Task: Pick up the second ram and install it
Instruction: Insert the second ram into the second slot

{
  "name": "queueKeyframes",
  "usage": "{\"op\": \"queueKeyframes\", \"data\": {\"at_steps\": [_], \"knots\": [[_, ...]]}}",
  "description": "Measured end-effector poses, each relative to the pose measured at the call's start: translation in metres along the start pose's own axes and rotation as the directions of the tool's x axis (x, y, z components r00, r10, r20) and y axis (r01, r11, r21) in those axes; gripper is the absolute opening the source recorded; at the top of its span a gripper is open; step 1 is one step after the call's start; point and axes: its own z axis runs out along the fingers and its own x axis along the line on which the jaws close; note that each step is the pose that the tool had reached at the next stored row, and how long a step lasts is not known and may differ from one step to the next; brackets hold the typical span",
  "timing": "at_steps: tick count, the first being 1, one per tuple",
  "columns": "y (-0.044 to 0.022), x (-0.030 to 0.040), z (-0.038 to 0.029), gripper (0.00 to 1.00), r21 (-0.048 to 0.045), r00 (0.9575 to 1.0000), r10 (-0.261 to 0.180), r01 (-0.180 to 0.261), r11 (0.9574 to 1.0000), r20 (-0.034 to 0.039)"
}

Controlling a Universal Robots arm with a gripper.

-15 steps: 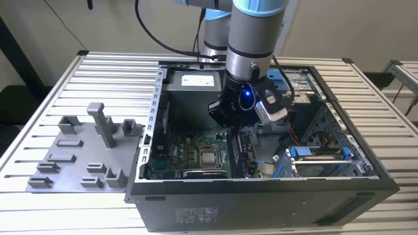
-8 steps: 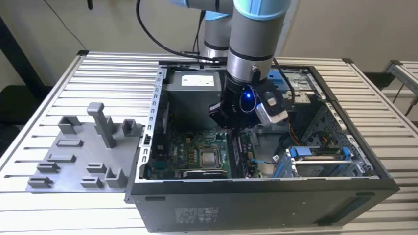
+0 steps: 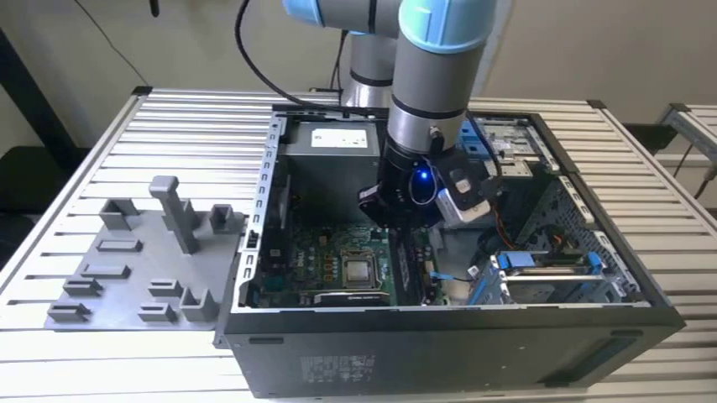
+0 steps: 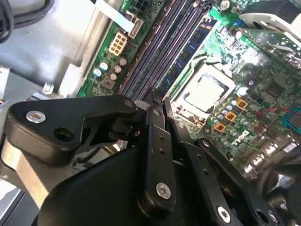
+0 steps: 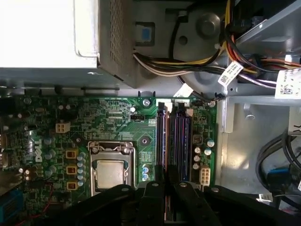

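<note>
In the exterior view my gripper is down inside the open computer case, over the motherboard. Both wrist views show its black fingers drawn together on the second ram, a thin blue-green stick with pale print, seen edge-on. From the gripper the ram runs in line with the long black slots, on the side nearest the processor socket. I cannot tell whether it is seated in a slot or held just above one.
The grey power-supply box and its cable bundle sit beyond the slots. A drive cage with blue clips is on the exterior view's right. The grey holder plate with its blocks lies outside the case, at that view's left.
</note>
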Motion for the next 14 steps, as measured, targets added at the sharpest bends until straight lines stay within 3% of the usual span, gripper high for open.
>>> {"op": "queueKeyframes", "data": {"at_steps": [7, 14], "knots": [[-0.0015, 0.0002, 0.0110, 0.15, 0.0001, 1.0000, 0.002, -0.002, 1.0000, -0.0001], [-0.0086, 0.0002, 0.0131, 0.15, 0.0000, 1.0000, 0.004, -0.004, 1.0000, -0.0006]]}}
